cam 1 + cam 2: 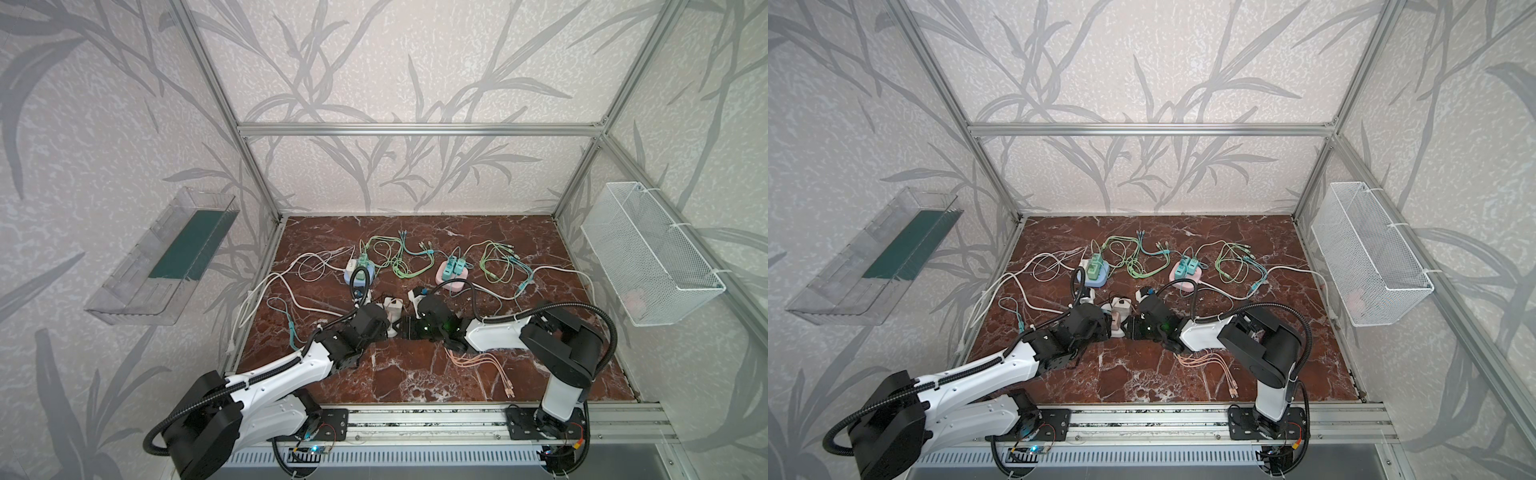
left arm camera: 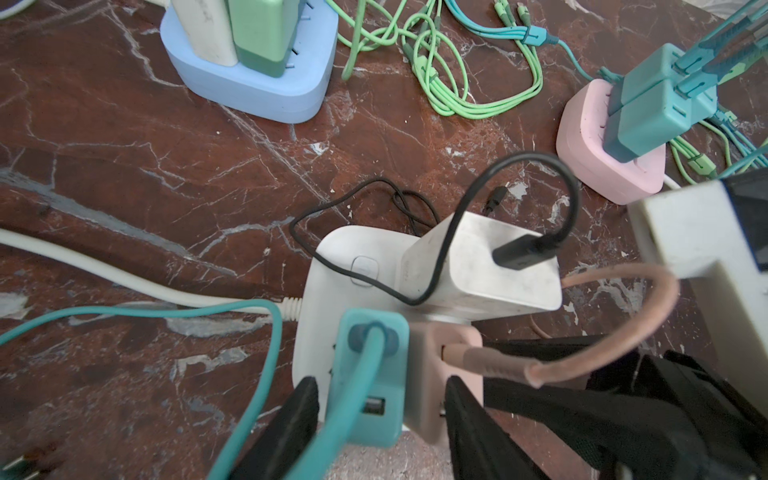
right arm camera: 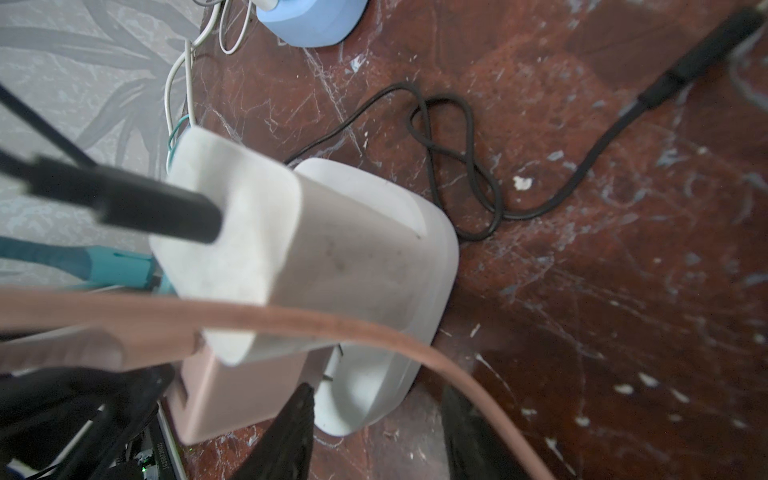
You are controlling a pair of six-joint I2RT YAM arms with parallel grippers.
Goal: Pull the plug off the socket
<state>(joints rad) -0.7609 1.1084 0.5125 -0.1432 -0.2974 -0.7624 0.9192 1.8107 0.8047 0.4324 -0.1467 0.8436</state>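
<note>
Where the marble table [image 1: 415, 374] lies nearest the arm bases, a bundle of pink cable ends [image 1: 508, 390] rests loose beside the right arm. Just beyond, at mid-table, both arms meet over the white socket [image 2: 332, 299], which sits on the table between them. It carries three units: a teal plug [image 2: 370, 374], a pink plug [image 2: 432, 365] touching it, and behind them a white adapter [image 2: 478, 266] with a black cable [image 2: 519, 249].

Left gripper [image 2: 380, 386]: jaws part-way apart, straddling the teal plug and part of the pink plug. Whether the fingers [image 2: 295, 419] press on either cannot be told.

Right gripper [image 3: 378, 390]: jaws part-way apart around the end of the socket base, with the pink plug just outside one of them. Clamping contact cannot be told. In the right wrist view thin pins show in the gap between pink plug and socket.

Farther back stand a blue socket [image 1: 358, 276] and a pink socket [image 1: 453, 276], both loaded with adapters, with green and teal cables [image 1: 395, 257] looped between them. On the side walls hang a clear tray [image 1: 137, 274] and a wire basket [image 1: 652, 253]
</note>
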